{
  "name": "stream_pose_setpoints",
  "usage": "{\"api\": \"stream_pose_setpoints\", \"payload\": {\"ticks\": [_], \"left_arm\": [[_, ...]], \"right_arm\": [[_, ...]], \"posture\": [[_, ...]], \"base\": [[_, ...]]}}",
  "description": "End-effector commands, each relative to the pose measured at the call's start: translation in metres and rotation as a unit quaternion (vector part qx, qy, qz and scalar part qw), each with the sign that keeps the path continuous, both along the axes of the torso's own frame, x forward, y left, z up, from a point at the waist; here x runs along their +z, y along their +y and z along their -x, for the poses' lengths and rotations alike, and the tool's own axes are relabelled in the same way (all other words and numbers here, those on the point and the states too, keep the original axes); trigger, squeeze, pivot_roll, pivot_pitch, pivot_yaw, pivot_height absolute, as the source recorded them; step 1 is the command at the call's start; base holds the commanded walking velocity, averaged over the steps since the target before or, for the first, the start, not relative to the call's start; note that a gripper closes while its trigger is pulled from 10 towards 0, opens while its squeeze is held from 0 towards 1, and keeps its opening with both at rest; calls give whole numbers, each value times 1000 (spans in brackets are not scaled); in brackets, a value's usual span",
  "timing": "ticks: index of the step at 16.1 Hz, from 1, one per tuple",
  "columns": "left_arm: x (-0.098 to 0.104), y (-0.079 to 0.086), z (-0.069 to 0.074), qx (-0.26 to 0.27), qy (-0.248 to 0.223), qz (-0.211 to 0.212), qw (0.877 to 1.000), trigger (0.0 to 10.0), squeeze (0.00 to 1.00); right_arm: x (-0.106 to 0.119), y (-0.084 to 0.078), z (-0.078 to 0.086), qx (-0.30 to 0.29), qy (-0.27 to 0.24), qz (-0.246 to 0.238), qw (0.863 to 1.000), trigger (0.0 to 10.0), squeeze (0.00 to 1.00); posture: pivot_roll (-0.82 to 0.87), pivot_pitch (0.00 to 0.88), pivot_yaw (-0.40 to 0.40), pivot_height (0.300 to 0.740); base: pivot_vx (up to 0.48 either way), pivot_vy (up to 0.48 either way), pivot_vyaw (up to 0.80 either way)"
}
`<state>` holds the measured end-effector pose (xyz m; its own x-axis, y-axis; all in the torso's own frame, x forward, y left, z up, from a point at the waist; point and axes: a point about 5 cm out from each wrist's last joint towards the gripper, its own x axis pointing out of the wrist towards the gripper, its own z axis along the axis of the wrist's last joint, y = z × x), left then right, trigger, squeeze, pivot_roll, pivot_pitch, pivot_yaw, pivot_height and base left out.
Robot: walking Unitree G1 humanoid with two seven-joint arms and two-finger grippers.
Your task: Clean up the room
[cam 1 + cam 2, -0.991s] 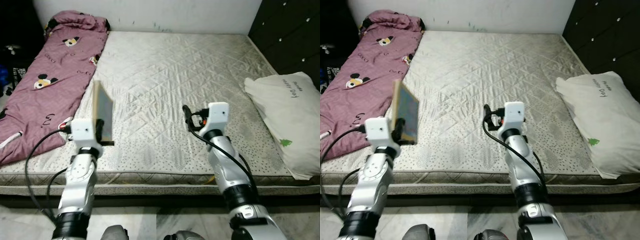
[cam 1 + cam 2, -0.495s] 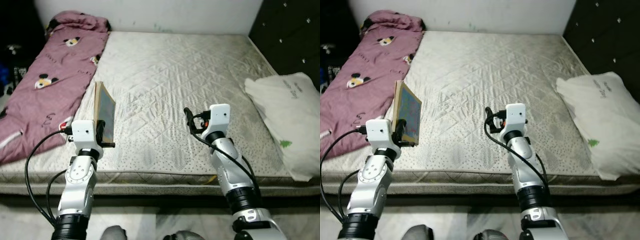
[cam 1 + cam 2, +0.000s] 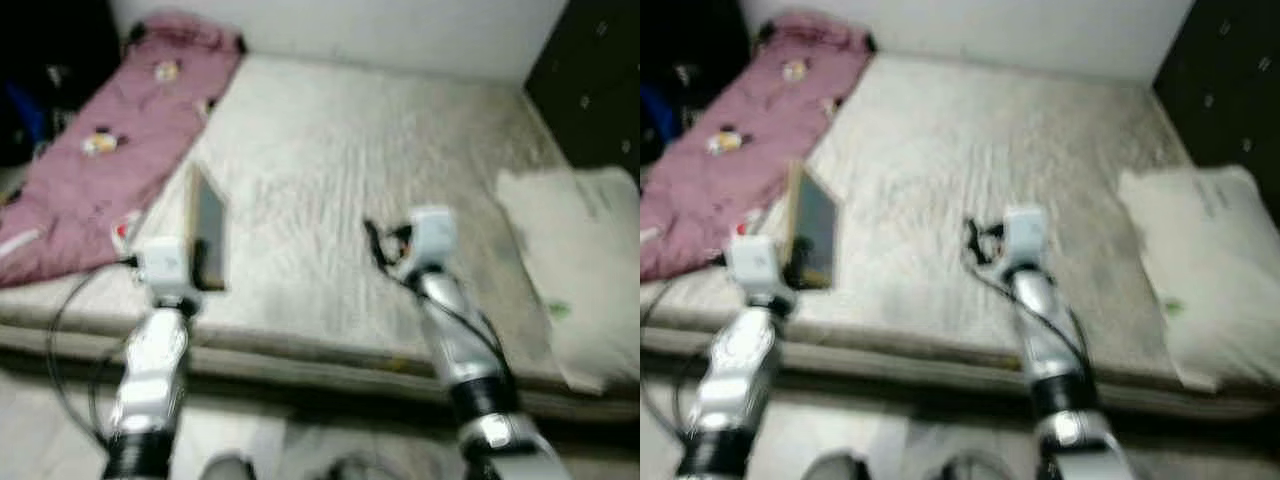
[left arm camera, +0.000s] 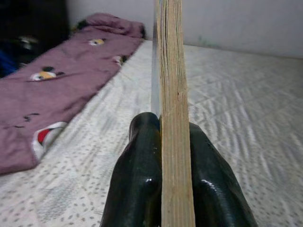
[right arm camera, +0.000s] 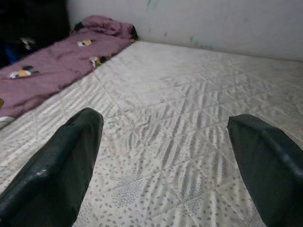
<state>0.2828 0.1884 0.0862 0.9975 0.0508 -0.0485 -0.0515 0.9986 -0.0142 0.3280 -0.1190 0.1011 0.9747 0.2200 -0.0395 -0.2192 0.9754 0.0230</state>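
Head views now blurred, bed tilted in frame — camera moved, robot likely stepping back. Left gripper clamps book upright above quilted white mattress; right gripper wide open, empty — carry-off underway.

Head stereo pair looks forward and down, blurred, from the foot of the bed; both eyes share mattress, pink quilt and pillow. Left wrist camera sits close behind its claw, facing the wall. Right wrist camera faces likewise, low over the mattress.
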Motion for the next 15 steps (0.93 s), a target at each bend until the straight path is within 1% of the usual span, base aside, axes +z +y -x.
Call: {"api": "stream_pose_setpoints", "payload": {"ticks": [1, 8, 10, 15], "left_arm": [[12, -11, -6, -17, -30, 6, 999, 10000, 0], [13, -12, -6, -18, -31, 10, 999, 10000, 0], [14, -14, -7, -21, -37, 23, 999, 10000, 0], [16, -17, -7, -34, -43, 28, 998, 10000, 0]], "right_arm": [[3, -14, -1, -19, -3, 8, 1000, 10000, 0], [2, -14, -2, -19, -2, 10, 1000, 10000, 0], [2, -14, -2, -20, -1, 9, 1000, 10000, 0], [1, -15, -2, -23, 4, 6, 1000, 10000, 0]], "posture": [[-74, 0, -45, 740], [-74, 0, -46, 740], [-77, 0, -46, 740], [-79, 0, -46, 740]], "base": [[0, -401, 0], [0, -383, 0], [0, 0, 0], [0, 0, 0]]}}
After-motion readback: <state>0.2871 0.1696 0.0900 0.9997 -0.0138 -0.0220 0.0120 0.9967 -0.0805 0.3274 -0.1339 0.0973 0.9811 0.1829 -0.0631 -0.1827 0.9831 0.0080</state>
